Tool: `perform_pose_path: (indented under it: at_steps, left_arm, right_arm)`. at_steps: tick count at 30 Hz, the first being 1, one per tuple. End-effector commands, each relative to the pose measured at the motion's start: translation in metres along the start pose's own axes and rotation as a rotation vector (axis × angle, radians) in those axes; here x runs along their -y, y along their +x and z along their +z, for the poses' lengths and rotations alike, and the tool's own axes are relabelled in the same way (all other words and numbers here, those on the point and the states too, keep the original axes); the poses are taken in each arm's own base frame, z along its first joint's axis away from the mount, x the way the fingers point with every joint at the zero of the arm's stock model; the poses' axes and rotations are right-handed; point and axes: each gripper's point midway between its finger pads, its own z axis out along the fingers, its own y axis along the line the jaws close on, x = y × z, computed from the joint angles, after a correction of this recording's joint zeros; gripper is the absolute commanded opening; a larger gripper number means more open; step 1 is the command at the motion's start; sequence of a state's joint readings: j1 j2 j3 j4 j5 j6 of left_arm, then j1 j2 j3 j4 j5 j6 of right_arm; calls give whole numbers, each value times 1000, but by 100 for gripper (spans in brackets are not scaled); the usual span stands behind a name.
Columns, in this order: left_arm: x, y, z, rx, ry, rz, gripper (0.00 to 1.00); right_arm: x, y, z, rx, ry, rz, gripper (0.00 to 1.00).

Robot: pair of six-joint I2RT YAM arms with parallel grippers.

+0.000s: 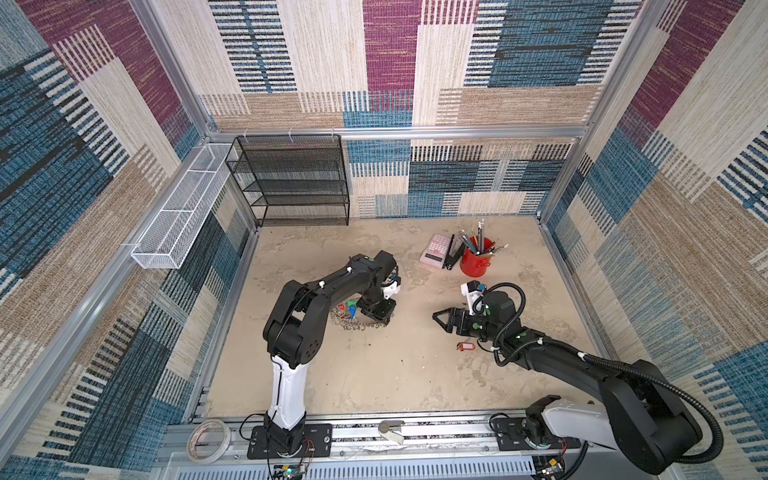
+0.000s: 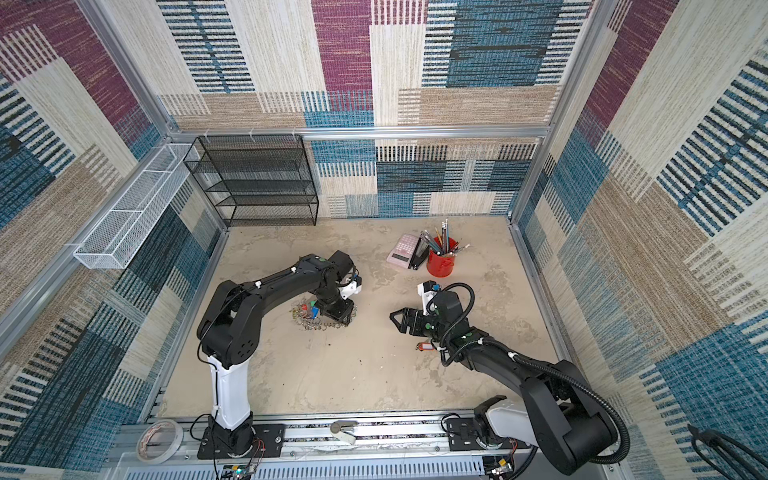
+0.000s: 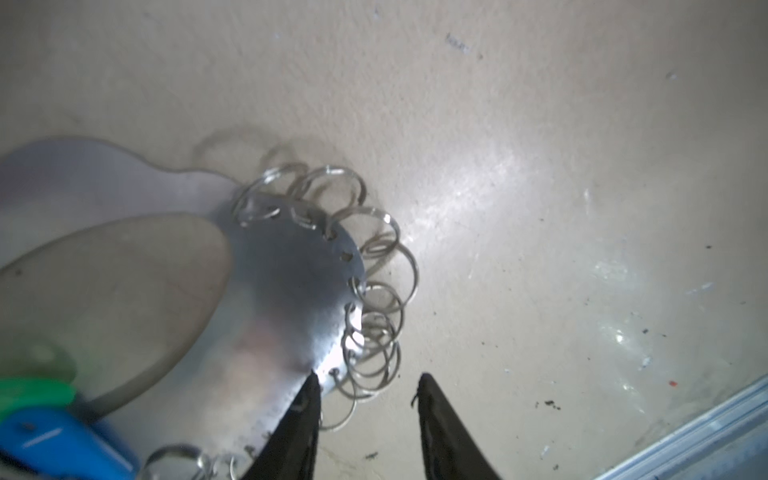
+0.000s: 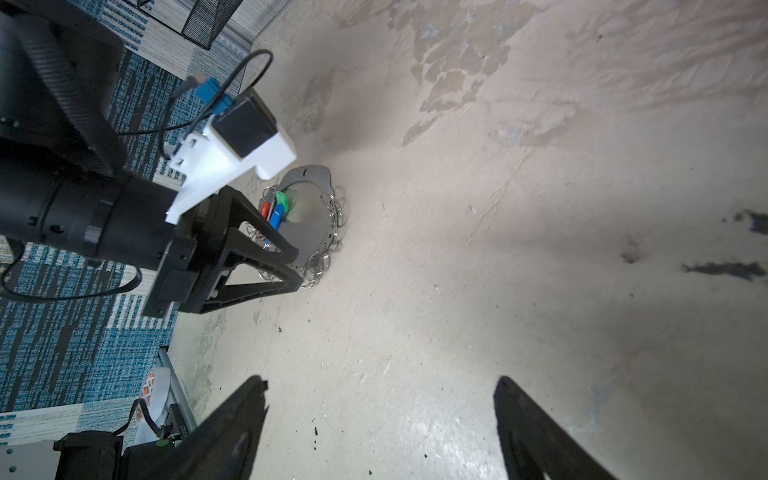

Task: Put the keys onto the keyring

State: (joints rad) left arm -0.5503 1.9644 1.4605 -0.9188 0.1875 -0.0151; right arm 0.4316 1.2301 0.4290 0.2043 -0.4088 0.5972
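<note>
Two tools in view, neither gripping anything. Nearest the rings, the left tool [image 3: 365, 378], pointing down at the counter [image 3: 540, 208], jaws partway apart, one black fingertip [image 3: 307, 407] touching the edge of the keyring [image 3: 291, 270], with bare counter and a few split rings in the gap. Beyond that fingertip, the grey band of the keyring curving away, lying on the counter, silver rings fanned along its outer edge. Inside the loop, close to the same tool, three keys [image 1: 353, 309] in a bunch, tags green, blue and red; metal parts too small to make out. Well apart from the keyring, the right tool [image 4: 380, 382], held sideways above the counter and aimed toward the left arm, jaws wide, only bare counter between them. Just beside the right arm, a fourth key [image 1: 465, 345] with a red tag, lying loose on the counter. Farther back, a red cup of pencils [image 1: 475, 262] and a pink calculator [image 1: 435, 250] side by side.
</note>
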Motion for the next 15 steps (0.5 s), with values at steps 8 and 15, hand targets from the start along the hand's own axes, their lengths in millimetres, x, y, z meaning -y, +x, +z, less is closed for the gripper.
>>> perform_pose_path:
  at_steps: [8, 15]
  left_arm:
    - [-65, 28, -52, 261, 96, -549, 34]
    - [-124, 12, -46, 239, 39, -754, 35]
  right_arm:
    - [-20, -20, 19, -14, -36, -56, 75]
    - [-34, -14, 52, -103, -78, -59, 66]
